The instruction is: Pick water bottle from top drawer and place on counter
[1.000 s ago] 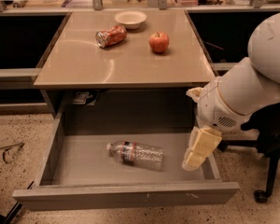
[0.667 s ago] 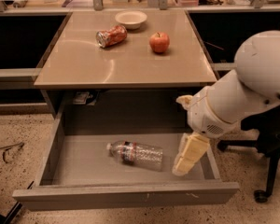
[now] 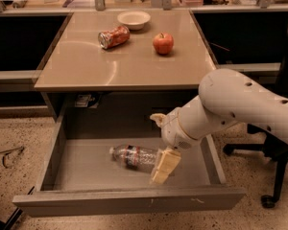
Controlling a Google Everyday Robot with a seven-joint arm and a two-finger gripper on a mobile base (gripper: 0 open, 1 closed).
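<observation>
1. You have one camera view. It looks down at the counter (image 3: 134, 68) and at the top drawer (image 3: 129, 201), which is pulled out below it.
2. The water bottle (image 3: 134, 156) lies on its side on the grey drawer bottom, near the middle. Its white cap points left.
3. Your gripper (image 3: 164, 166) hangs down inside the drawer, at the right end of the bottle. Its cream tip hides that end from you. You cannot tell if it touches the bottle, but the gripper is spread apart.
4. Your big white arm (image 3: 240, 104) reaches in from the right.
5. On the counter lie a crushed red can (image 3: 114, 36), a white bowl (image 3: 133, 19) just behind it, and a red apple (image 3: 163, 43) to the right. They do not touch.
6. A black chair (image 3: 278, 176) stands right of the drawer.
</observation>
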